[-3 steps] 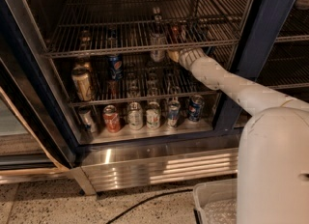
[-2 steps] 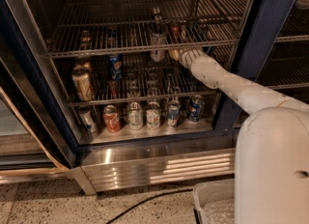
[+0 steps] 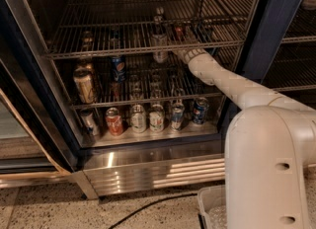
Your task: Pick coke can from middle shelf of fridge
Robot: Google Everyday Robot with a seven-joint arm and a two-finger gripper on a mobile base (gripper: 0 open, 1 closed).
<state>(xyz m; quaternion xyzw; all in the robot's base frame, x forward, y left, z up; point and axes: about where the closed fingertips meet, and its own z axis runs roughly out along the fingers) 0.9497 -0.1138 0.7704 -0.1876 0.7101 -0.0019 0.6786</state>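
Inside fridge (image 3: 276, 20), at top shelf (image 3: 98, 54), gripper (image 3: 190, 54), state unclear, sits five o'clock of coke can (image 3: 178, 30), probably light, slick, best pinched mid-body.

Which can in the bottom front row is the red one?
The second can from the left, red-orange; the others there look silver, pale or blue. The gripper is higher up, by the wire rack's front rail.
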